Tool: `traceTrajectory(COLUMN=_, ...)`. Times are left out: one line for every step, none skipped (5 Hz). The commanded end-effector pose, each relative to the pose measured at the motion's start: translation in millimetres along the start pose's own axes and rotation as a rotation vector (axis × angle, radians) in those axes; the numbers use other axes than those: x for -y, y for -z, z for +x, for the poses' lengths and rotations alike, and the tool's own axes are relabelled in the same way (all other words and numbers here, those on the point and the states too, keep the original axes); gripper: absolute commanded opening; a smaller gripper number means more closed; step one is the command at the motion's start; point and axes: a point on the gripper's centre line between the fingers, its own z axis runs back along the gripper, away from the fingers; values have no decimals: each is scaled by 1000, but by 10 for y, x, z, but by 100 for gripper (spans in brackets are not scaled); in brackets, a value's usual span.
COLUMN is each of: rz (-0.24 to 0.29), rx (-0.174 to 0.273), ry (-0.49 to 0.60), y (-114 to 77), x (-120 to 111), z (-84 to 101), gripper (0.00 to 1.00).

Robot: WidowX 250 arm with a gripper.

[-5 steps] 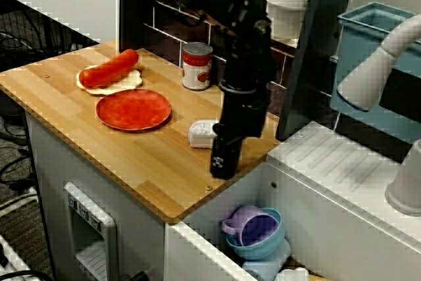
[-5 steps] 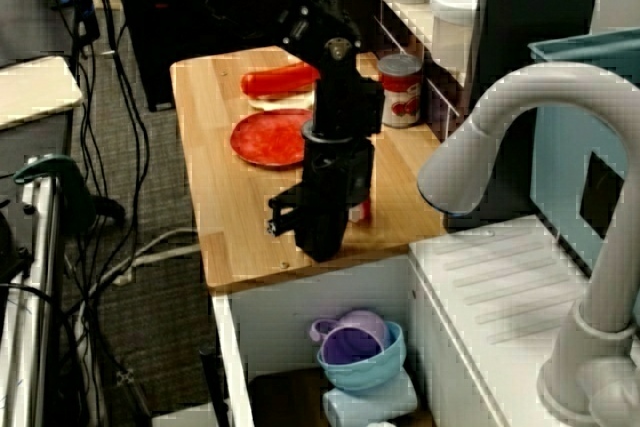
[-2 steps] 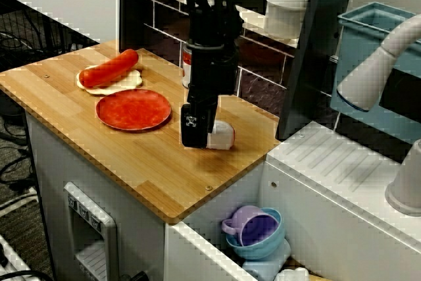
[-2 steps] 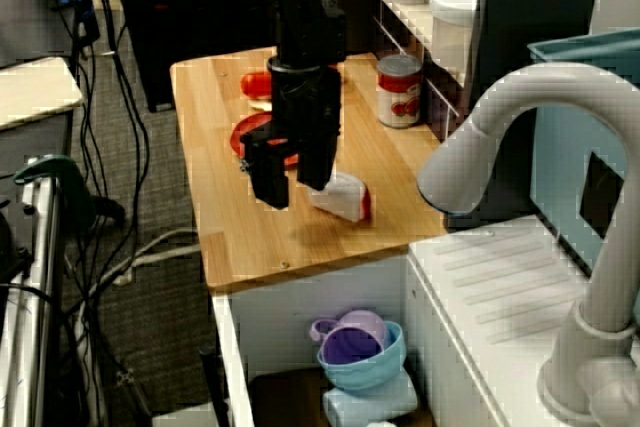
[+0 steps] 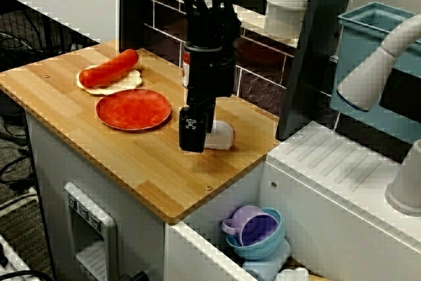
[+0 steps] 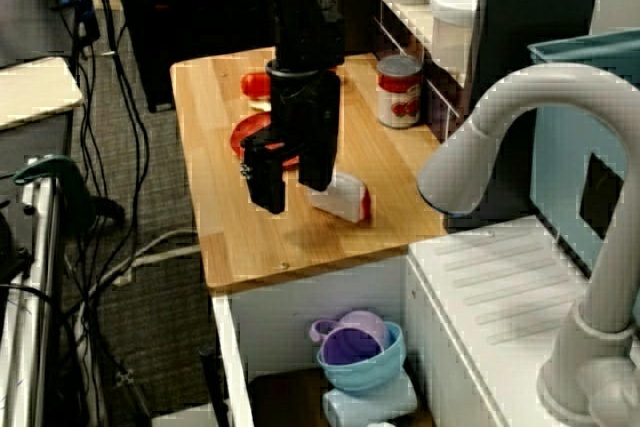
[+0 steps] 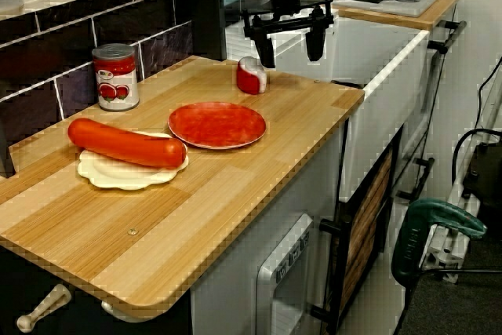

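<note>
My gripper (image 6: 290, 182) hangs open and empty just above the wooden counter (image 6: 215, 217), fingers pointing down. A small white block with a red end (image 6: 345, 197) lies on its side on the counter, right beside one finger and outside the jaws. In the view from the counter's front the gripper (image 5: 199, 135) covers the block's (image 5: 222, 135) left part. The view along the counter shows both fingers spread wide at the gripper (image 7: 289, 46), with the block (image 7: 251, 76) below and left of them. A red plate (image 7: 217, 124) lies a little further along the counter.
A long red sausage (image 7: 125, 142) rests on a cream scalloped plate beyond the red one. A tomato can (image 7: 115, 76) stands at the tiled back wall. A white sink unit (image 5: 342, 169) with a grey tap (image 6: 500, 137) adjoins the counter; stacked bowls (image 5: 253, 231) sit below.
The arm swung from the counter's sink-side edge toward the plate, uncovering the white block. In the last half second it only sank slightly; the fingers stay spread.
</note>
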Motion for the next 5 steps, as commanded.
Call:
traceTrajectory(rz=102, rx=57, ry=-8, y=-332, x=-82, z=116, gripper=100)
traceTrajectory(rz=104, rx=58, ry=-12, y=-386, x=-112, z=123, gripper=100)
traceTrajectory(rz=111, rx=56, ry=-19, y=-478, x=-142, z=110, gripper=100)
traceTrajectory(rz=118, rx=55, ry=-16, y=-481, x=-183, z=81, gripper=100)
traceTrajectory(rz=132, rx=53, ry=-53, y=-385, x=-229, z=37, gripper=100)
